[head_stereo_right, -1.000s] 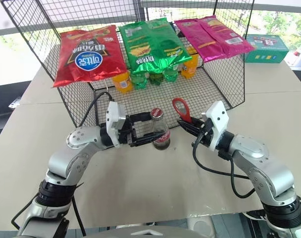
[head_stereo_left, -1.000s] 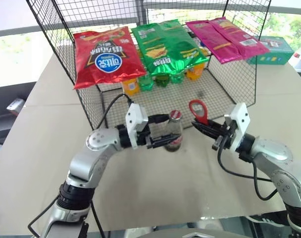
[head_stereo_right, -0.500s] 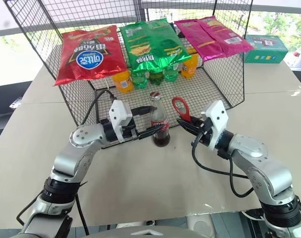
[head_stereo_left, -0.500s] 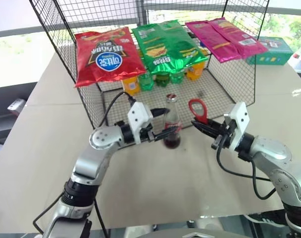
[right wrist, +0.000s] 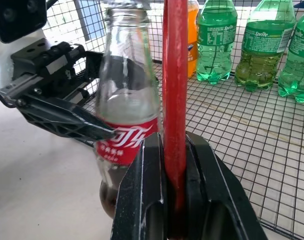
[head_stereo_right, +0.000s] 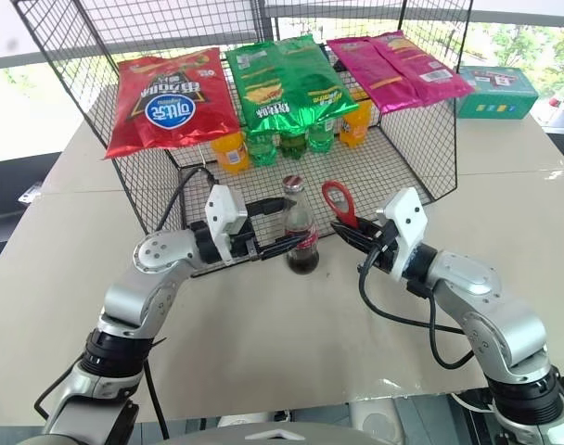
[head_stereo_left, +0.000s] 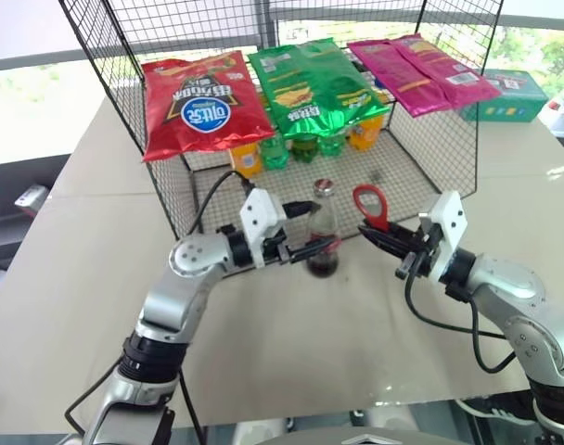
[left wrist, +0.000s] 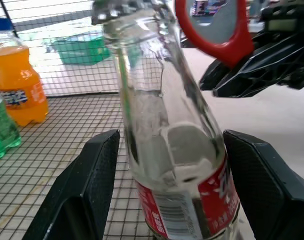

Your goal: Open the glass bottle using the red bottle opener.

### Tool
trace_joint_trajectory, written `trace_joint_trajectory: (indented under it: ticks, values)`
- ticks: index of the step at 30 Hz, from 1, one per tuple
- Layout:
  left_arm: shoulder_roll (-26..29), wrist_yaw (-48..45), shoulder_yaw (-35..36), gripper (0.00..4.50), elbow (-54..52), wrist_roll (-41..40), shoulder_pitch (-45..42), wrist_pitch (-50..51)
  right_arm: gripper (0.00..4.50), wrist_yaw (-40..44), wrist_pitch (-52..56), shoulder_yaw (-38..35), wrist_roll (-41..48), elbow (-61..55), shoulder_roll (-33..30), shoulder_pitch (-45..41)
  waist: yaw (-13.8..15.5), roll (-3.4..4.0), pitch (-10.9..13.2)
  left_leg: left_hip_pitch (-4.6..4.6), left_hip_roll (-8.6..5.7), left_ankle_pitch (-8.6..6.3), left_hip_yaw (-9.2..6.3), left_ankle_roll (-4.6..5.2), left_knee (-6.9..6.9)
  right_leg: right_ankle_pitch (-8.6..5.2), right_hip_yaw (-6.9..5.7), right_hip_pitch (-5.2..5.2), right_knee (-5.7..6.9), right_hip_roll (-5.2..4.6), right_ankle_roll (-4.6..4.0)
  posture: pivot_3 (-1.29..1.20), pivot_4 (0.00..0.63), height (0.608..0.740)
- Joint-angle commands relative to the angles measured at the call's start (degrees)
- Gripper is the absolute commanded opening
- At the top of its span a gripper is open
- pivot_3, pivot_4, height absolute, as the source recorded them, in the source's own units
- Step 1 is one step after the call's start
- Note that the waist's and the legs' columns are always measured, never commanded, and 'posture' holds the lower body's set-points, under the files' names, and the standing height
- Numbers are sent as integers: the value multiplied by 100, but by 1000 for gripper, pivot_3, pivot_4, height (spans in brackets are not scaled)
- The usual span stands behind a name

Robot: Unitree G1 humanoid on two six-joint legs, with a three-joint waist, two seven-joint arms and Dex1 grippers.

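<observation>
I see my left gripper [head_stereo_left: 305, 230] clamping the glass bottle [head_stereo_left: 323, 230] upright at the wire rack's [head_stereo_left: 430, 139] front edge — my right gripper [head_stereo_left: 373, 233] pinches the red bottle opener [head_stereo_left: 371, 206] just beside, a gap between.

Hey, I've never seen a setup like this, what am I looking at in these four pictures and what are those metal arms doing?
It is a two-armed robot at a table. The two wide pictures come from cameras on its head, looking down over its arms. The two close-ups come from cameras on its wrists. The left gripper holds a glass bottle of dark cola upright, cap on. The right gripper is shut on a red bottle opener, its ring up beside the bottle's top, not yet on the cap. Behind stands a wire rack with chip bags on top and green and orange soda bottles beneath. A teal box sits far right.
</observation>
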Motion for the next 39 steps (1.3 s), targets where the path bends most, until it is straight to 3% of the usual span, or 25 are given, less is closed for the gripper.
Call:
trace_joint_trajectory:
  ticks: [1, 13, 39]
  values:
    - [33, -353, -157, 3398, -403, -229, 194, -154, 0, 33, -115, -134, -2, -121, 8, -47, 0, 0, 0, 0, 0, 0, 0, 0, 0, 0, 0, 0, 0, 0, 0, 0, 150, 740]
    - [289, -774, 81, 3398, -681, -1146, 386, 312, 0, 134, -137, -157, -29, -102, -14, -7, -33, 0, 0, 3, 6, -2, -1, 2, -12, 0, 7, -3, -13, 12, -1, 0, 150, 740]
    - [436, -830, 377, 3398, -600, -1373, 131, 500, 0, 207, -101, -235, -57, -57, -35, -12, -31, 0, 0, 4, 6, -2, -2, 2, -19, 0, 12, -3, -23, 15, 0, 0, 150, 740]
